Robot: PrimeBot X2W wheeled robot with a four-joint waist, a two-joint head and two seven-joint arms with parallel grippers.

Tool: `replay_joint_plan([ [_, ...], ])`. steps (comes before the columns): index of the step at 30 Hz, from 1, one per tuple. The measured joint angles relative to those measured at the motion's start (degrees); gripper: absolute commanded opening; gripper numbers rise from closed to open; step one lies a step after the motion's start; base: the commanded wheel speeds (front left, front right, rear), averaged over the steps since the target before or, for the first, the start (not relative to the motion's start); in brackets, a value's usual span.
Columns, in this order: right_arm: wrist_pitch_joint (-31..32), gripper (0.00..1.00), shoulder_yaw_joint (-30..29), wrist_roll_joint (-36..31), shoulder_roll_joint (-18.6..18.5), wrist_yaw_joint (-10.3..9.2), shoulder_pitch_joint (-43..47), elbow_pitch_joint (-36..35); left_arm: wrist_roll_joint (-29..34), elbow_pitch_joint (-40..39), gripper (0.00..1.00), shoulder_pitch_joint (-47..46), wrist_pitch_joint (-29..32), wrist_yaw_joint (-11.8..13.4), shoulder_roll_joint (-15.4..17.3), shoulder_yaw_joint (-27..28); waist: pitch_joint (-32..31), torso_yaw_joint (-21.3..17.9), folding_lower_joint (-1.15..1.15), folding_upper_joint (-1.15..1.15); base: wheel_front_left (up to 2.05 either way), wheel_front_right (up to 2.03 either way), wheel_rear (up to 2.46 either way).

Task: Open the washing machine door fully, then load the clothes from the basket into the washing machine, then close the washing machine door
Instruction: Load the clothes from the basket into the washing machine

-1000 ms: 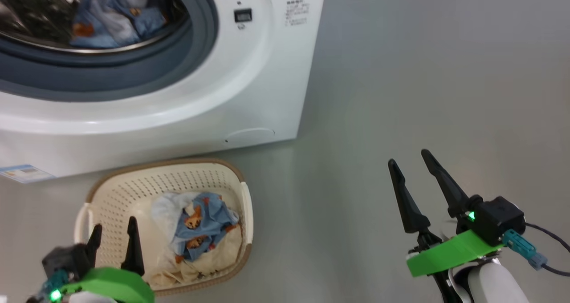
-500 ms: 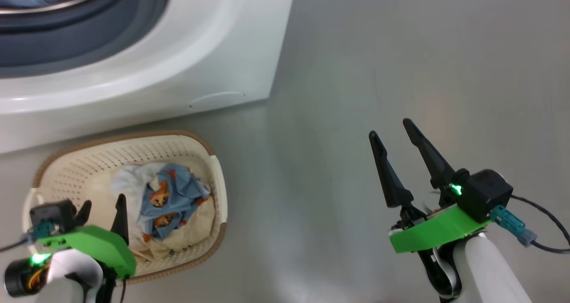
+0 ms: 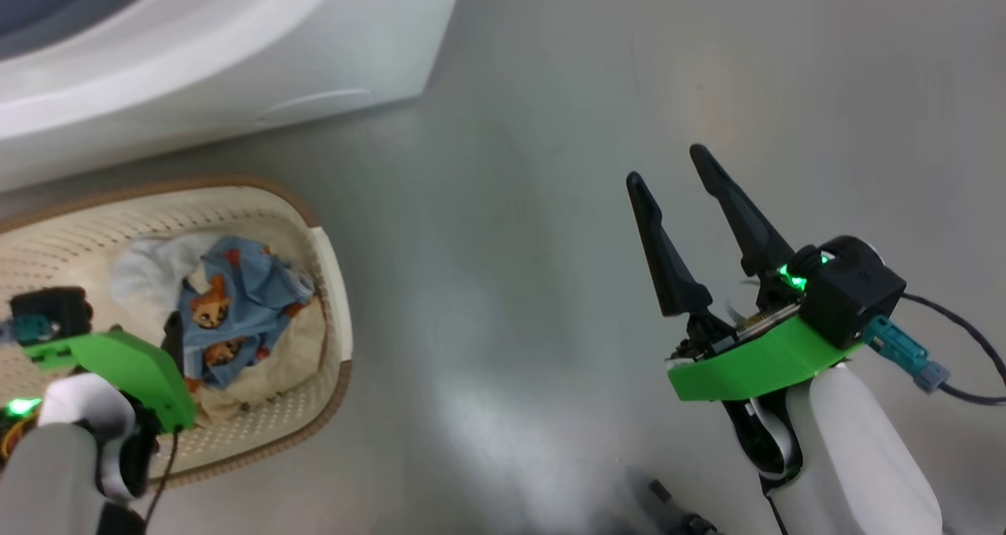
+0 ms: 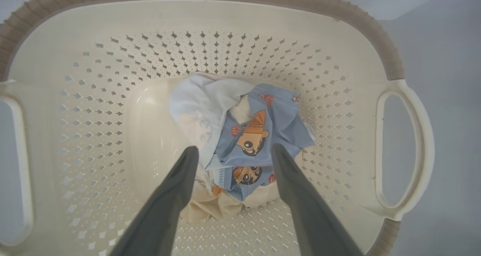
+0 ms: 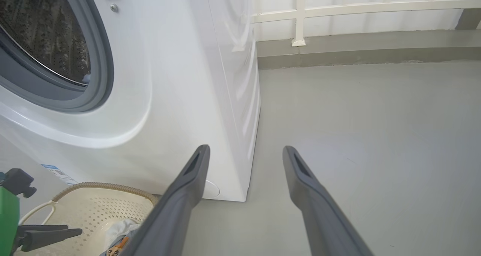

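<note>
Clothes [image 4: 259, 135] lie heaped in the basket [image 4: 225, 19] beside the washing machine [image 5: 180, 79]; we see our left gripper [image 4: 233, 147] spread wide just above them, and our right gripper [image 3: 664, 164] spread over the grey floor [image 3: 550, 205].

My right gripper [image 3: 666, 166] has two long tapered black fingers on a bright green plastic bracket [image 3: 747, 366]. Behind it I see a black box-shaped camera housing [image 3: 853, 291], a teal plug [image 3: 896, 348], a thin dark cable [image 3: 971, 338] and a white rounded forearm [image 3: 860, 464].

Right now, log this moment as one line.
phase: loading | left end effector: open, aimed at clothes in basket | right end effector: open, empty, over floor | washing machine: drum exposed
</note>
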Motion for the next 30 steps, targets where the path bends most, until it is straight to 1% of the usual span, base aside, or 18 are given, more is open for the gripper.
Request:
replay_joint_plan([
  [7,0.0,1.00,0.2,0.4,0.0,0.00,-2.1,-0.5,-1.3,5.5,1.00,-5.6,0.5,0.1,1.3,0.9,5.0,-1.7,0.00,0.00,0.00,0.00,0.00],
  [16,0.0,1.00,0.5,0.3,0.0,0.00,-4.6,-1.1,-2.2,10.8,1.00,-10.6,0.7,0.0,2.5,1.0,9.9,-2.5,0.00,0.00,0.00,0.00,0.00],
  [17,0.0,1.00,0.6,0.3,0.0,0.00,-4.9,-1.1,-2.2,11.3,1.00,-11.1,0.7,-0.5,2.5,1.0,10.4,-2.5,0.00,0.00,0.00,0.00,0.00],
  [23,0.0,1.00,0.8,-0.1,0.0,0.00,-5.9,-1.1,-2.8,13.4,1.00,-13.2,0.4,-1.3,2.6,0.9,12.5,-2.3,0.00,0.00,0.00,0.00,0.00],
  [30,0.0,1.00,1.1,-0.1,0.0,0.00,-6.8,-1.1,-3.5,15.4,1.00,-14.4,0.4,-2.5,2.5,0.7,13.2,-2.0,0.00,0.00,0.00,0.00,0.00],
])
